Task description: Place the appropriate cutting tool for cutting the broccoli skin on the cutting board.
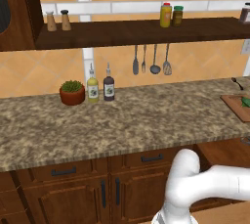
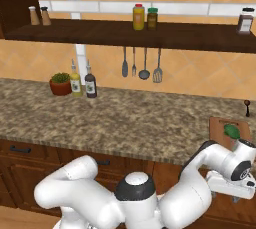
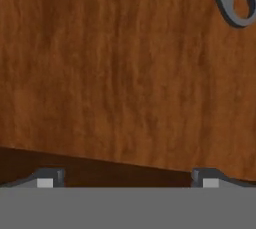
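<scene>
The tool [image 3: 127, 183] sits low in front of the cabinets, below the tabletop's front edge, its fingertips [image 3: 46, 179] spread wide apart with nothing between them, facing the brown wooden bottom of an open drawer at close range; a grey metal handle piece [image 3: 235, 0] shows at one corner of the hand view.

Up and far to the left of the tool, a potted plant [image 1: 72, 92] and two bottles [image 1: 100, 87] stand at the back of the tabletop [image 1: 127, 120]; rightward from them the granite lies open across its middle to the front edge; above that stretch, four utensils [image 1: 151, 61] hang under the wall shelf [image 1: 141, 31], which carries shakers and jars.

Just above the tool, at the tabletop's right end, the cutting board [image 2: 218, 128] lies near the front edge, the broccoli [image 2: 231, 131] resting on it; a small dark object [image 2: 246, 105] stands behind the board near the wall, too small to identify.
</scene>
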